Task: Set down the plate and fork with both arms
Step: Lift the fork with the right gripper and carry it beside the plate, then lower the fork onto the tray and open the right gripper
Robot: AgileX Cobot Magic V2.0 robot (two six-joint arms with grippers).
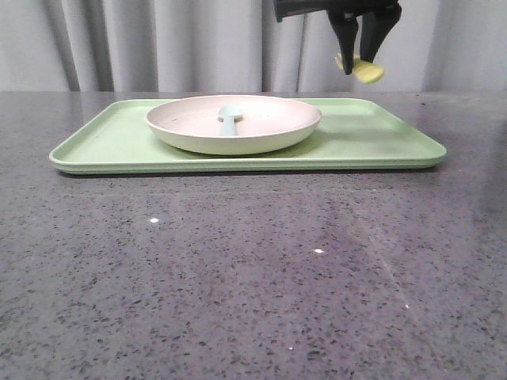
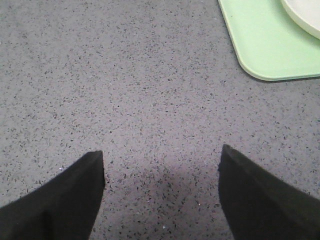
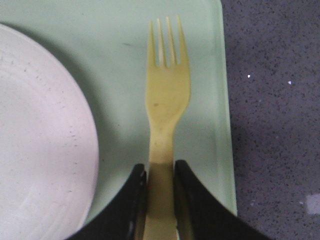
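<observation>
The cream-pink plate (image 1: 238, 123) sits on the light-green tray (image 1: 380, 138), left of its middle, with a pale blue spoon-shaped piece (image 1: 230, 119) inside. My right gripper (image 1: 360, 65) is shut on the yellow fork (image 1: 364, 70) and holds it in the air above the tray's right part. In the right wrist view the fingers (image 3: 186, 190) clamp the fork's handle (image 3: 165, 115), tines pointing away, over the tray strip (image 3: 200, 60) beside the plate (image 3: 40, 140). My left gripper (image 2: 162, 165) is open and empty over bare table; it is out of the front view.
The grey speckled table (image 1: 238, 277) stretches in front of the tray. In the left wrist view a tray corner (image 2: 270, 45) and a bit of the plate's rim (image 2: 305, 15) lie off to one side. A grey curtain (image 1: 158, 39) hangs behind.
</observation>
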